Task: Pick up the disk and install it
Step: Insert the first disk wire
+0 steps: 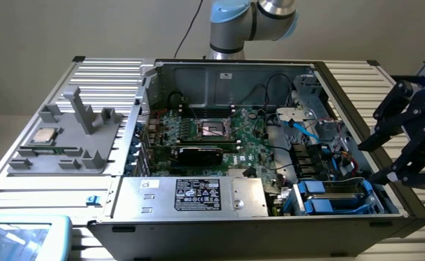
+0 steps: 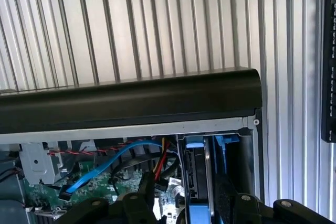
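Observation:
The disk (image 1: 334,194), grey metal in a bright blue carrier, lies in the drive bay at the front corner of the open computer case (image 1: 270,228), on the exterior view's right. My gripper (image 1: 381,163) hangs above the case's side wall next to that bay, open, with nothing between its black fingers (image 1: 394,175). In the wrist view the gripper (image 2: 185,196) is above the bay, its fingers (image 2: 143,195) spread to either side. The disk (image 2: 195,177) shows there edge-on with a blue tab at its end.
A silver box with a black label (image 1: 190,197) fills the case's front. The motherboard (image 1: 220,136) and blue and red cables (image 2: 105,163) lie beside the bay. A grey fixture (image 1: 67,147) on the ribbed table (image 1: 103,76) holds a small silver CPU chip (image 1: 45,135).

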{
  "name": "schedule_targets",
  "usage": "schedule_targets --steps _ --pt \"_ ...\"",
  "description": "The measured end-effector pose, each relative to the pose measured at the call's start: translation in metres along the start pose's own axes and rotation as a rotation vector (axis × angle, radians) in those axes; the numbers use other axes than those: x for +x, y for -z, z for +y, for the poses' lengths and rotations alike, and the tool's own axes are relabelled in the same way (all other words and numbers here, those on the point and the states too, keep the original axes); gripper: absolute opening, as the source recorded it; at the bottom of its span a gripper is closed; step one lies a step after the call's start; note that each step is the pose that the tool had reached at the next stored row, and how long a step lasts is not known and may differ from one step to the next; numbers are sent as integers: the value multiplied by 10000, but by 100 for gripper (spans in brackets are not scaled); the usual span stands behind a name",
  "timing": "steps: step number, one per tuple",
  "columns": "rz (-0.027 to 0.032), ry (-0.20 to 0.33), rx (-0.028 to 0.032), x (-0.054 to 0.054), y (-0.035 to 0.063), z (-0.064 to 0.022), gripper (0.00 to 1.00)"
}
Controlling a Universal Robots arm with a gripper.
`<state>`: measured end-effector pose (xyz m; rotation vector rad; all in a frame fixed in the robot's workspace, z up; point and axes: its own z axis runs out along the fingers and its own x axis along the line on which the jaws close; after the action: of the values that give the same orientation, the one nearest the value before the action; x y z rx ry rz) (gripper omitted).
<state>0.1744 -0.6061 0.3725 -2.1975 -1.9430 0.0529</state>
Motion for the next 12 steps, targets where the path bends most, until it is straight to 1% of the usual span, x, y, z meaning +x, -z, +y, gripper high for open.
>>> schedule_targets --steps 4,7,12 --pt "35 -32 -1 32 -24 3 58" --pt "74 -101 -6 39 -57 25 58" --pt "171 -553 -56 31 -135 44 58"
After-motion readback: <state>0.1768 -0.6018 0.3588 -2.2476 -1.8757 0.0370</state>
